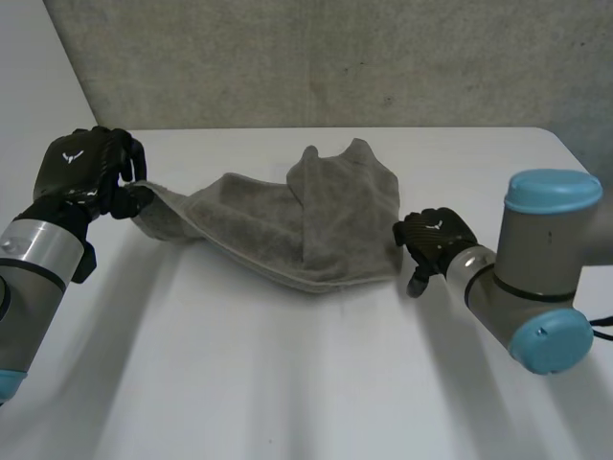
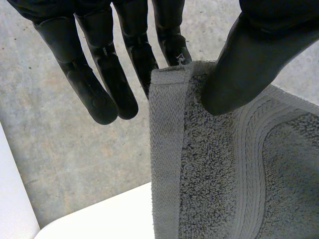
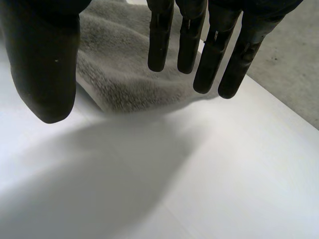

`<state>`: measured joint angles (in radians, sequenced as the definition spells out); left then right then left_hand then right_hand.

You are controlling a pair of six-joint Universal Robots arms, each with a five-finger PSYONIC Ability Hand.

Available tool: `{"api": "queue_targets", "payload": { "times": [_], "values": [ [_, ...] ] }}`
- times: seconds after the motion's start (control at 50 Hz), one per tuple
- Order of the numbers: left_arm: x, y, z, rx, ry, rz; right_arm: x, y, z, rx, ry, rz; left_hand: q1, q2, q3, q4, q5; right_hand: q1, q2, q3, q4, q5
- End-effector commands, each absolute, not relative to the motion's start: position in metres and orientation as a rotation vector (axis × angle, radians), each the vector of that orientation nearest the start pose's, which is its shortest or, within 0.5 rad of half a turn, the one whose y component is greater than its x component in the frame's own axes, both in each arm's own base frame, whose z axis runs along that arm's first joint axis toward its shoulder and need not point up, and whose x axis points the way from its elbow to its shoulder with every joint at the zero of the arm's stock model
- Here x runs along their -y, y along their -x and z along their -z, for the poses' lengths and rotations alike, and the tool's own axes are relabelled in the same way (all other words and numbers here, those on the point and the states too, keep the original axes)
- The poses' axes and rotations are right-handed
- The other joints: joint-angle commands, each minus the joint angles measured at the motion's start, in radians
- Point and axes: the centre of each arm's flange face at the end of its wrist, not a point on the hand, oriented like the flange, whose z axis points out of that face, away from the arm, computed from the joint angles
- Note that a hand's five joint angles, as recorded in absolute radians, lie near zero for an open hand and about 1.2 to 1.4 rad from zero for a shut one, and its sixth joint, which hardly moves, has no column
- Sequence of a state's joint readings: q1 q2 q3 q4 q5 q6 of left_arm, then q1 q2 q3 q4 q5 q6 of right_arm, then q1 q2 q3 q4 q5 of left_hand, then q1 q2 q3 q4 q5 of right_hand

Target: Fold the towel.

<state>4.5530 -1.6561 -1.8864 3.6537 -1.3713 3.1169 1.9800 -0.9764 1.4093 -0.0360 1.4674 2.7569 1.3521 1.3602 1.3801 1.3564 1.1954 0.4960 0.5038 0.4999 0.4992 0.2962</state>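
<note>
Right hand (image 1: 436, 240) sits low over the desk (image 1: 287, 383), fingers (image 3: 189, 35) straight, holding nothing, with the edge of the grey towel (image 1: 287, 225) just past its fingertips. Left hand (image 1: 86, 168) pinches a hemmed corner (image 2: 169, 82) between thumb and fingers, raised off the desk; the towel sags from it to a rumpled heap between the hands, one flap doubled over on the far side. Judgement: right hand should take the corner nearest it, then both draw the cloth taut and flat before any fold.
</note>
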Motion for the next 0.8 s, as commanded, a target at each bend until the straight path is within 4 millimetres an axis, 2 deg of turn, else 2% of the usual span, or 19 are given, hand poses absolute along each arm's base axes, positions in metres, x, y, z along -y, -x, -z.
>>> {"api": "queue_targets", "payload": {
  "times": [0.02,0.12,0.42,0.58,0.64,0.68,0.7,0.72,0.74,0.78,0.8],
  "values": [
    [0.288,0.201,-0.24,-2.266,-0.404,2.542,0.295,-0.275,-0.139,-2.285,1.036,1.722,0.044,0.036,0.016,0.04,0.026,-0.026,-0.034,-0.03,-0.03,-0.001],
    [0.286,0.202,-0.243,-2.282,-0.378,2.561,0.299,-0.281,-0.128,-2.27,0.972,1.711,0.044,0.036,0.016,0.04,0.026,-0.018,-0.025,-0.022,-0.021,0.008],
    [0.285,0.201,-0.242,-2.289,-0.371,2.559,0.308,-0.292,-0.119,-2.218,0.868,1.661,0.044,0.036,0.016,0.04,0.026,-0.018,-0.025,-0.022,-0.021,0.008],
    [0.284,0.202,-0.243,-2.289,-0.367,2.562,0.326,-0.298,-0.107,-2.219,0.785,1.644,0.044,0.036,0.016,0.04,0.026,0.006,-0.002,0.002,0.003,0.031],
    [0.284,0.202,-0.244,-2.289,-0.363,2.568,0.333,-0.301,-0.107,-2.21,0.774,1.659,0.044,0.036,0.016,0.04,0.026,0.135,0.127,0.131,0.132,0.16],
    [0.285,0.201,-0.243,-2.29,-0.361,2.566,0.338,-0.303,-0.12,-2.172,0.742,1.697,0.044,0.036,0.016,0.04,0.026,0.789,0.782,0.785,0.786,0.815],
    [0.285,0.201,-0.243,-2.29,-0.361,2.566,0.338,-0.303,-0.12,-2.172,0.742,1.698,0.044,0.036,0.016,0.04,0.026,0.793,0.785,0.789,0.789,0.818],
    [0.285,0.201,-0.243,-2.29,-0.361,2.566,0.342,-0.3,-0.135,-2.142,0.691,1.737,0.044,0.036,0.016,0.04,0.026,0.899,0.891,0.895,0.896,0.924],
    [0.285,0.201,-0.243,-2.29,-0.359,2.565,0.342,-0.3,-0.135,-2.142,0.69,1.737,0.044,0.036,0.016,0.04,0.026,0.9,0.893,0.896,0.897,0.926],
    [0.285,0.201,-0.243,-2.294,-0.359,2.561,0.345,-0.296,-0.19,-1.979,0.566,1.883,0.044,0.036,0.016,0.04,0.026,0.9,0.893,0.896,0.897,0.926],
    [0.285,0.2,-0.242,-2.297,-0.357,2.557,0.345,-0.296,-0.191,-1.978,0.565,1.884,0.044,0.036,0.016,0.04,0.026,0.9,0.893,0.896,0.897,0.926]
  ]
}}
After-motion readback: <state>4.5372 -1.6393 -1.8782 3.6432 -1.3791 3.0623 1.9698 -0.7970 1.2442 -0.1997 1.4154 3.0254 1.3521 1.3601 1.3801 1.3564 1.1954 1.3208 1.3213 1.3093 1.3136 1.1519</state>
